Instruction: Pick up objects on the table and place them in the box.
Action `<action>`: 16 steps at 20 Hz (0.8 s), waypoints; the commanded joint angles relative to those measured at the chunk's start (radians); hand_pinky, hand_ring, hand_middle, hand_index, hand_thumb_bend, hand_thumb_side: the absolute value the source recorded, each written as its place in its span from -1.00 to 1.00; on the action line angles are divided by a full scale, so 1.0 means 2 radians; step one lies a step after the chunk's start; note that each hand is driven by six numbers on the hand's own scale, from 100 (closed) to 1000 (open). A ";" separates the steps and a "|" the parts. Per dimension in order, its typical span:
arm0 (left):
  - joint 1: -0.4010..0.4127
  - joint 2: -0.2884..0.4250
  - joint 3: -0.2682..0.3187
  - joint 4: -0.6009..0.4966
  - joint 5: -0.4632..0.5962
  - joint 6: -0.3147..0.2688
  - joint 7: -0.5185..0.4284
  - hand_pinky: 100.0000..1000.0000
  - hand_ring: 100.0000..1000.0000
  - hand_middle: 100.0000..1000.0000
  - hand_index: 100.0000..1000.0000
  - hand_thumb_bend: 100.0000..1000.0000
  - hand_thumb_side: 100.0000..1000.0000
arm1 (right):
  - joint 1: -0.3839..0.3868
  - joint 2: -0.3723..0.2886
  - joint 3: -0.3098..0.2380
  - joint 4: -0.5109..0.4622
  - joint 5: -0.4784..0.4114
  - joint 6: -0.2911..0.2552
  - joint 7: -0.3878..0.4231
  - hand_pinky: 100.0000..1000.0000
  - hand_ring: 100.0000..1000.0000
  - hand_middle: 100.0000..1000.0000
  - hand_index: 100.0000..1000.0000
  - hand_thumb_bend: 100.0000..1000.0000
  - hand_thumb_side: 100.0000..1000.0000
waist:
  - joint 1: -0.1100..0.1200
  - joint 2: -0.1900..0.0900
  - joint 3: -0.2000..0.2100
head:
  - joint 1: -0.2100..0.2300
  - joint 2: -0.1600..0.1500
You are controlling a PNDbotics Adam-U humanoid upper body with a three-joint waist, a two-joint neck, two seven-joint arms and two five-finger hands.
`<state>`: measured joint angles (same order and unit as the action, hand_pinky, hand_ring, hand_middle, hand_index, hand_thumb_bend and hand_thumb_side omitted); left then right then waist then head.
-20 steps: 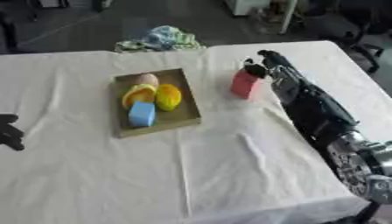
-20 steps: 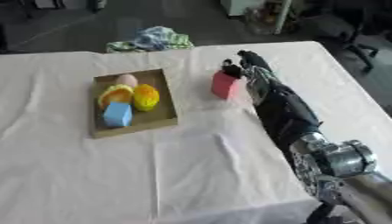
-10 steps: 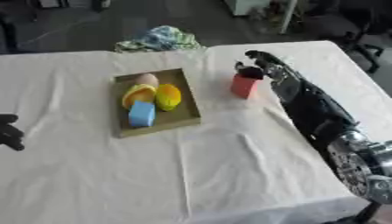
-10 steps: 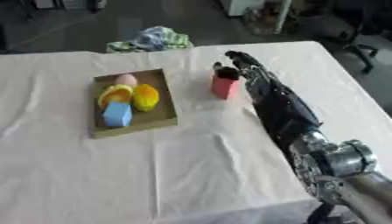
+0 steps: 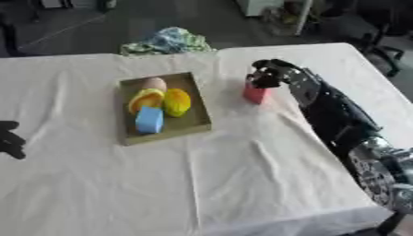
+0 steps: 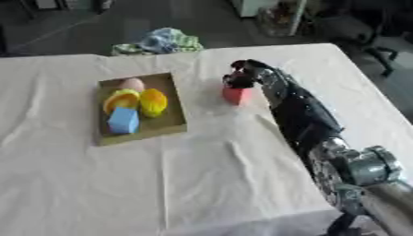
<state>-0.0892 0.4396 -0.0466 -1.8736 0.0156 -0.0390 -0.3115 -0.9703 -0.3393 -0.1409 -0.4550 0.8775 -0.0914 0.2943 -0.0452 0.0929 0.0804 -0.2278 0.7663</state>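
A red block (image 5: 255, 93) stands on the white tablecloth just right of the brown box (image 5: 202, 120). My right hand (image 5: 266, 75) is over the top of the block with its fingers curled down round it. The box holds a blue cube (image 5: 149, 120), a yellow fruit (image 5: 177, 102), an orange piece (image 5: 144, 99) and a pale round thing (image 5: 153, 84). My left hand (image 5: 9, 139) shows dark at the left edge, held above the cloth with fingers relaxed.
A crumpled blue-green cloth (image 5: 167, 40) lies at the table's far edge. Office chairs and floor lie beyond the table (image 5: 242, 184). My right forearm (image 5: 335, 115) stretches along the right side of the table.
My right hand has moved left and down over the red block, and its fingers have curled round the block's top. The block has not moved.
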 commanded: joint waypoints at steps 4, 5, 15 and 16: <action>-0.003 0.006 0.004 -0.005 0.000 0.000 -0.001 0.40 0.00 0.06 0.56 -1.00 0.85 | -0.008 -0.019 0.000 -0.010 0.036 0.011 -0.008 0.91 0.94 0.93 1.00 -0.86 -0.01 | 0.004 -0.005 -0.001 | -0.002 0.002; -0.003 0.006 0.004 -0.005 0.000 0.000 -0.001 0.40 0.00 0.06 0.56 -1.00 0.85 | -0.008 -0.018 0.000 -0.011 0.042 0.012 -0.008 0.91 0.94 0.94 1.00 -0.84 0.01 | 0.004 -0.005 -0.001 | -0.002 0.002; -0.004 0.005 0.004 -0.005 0.000 -0.001 -0.001 0.41 0.00 0.06 0.56 -1.00 0.85 | -0.005 -0.014 0.001 -0.006 0.078 0.010 0.025 0.89 0.94 0.95 1.00 -0.82 -0.09 | 0.004 -0.004 -0.001 | -0.003 0.002; -0.004 0.005 0.004 -0.005 0.000 -0.001 -0.001 0.41 0.00 0.06 0.56 -1.00 0.85 | -0.005 -0.014 0.000 -0.005 0.076 0.009 0.028 0.88 0.93 0.93 1.00 -0.83 0.05 | 0.005 -0.004 -0.001 | -0.003 0.002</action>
<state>-0.0890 0.4396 -0.0466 -1.8736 0.0156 -0.0393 -0.3117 -0.9751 -0.3396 -0.1416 -0.4676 1.0109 -0.0749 0.3375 -0.0452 0.0928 0.0802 -0.2313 0.7663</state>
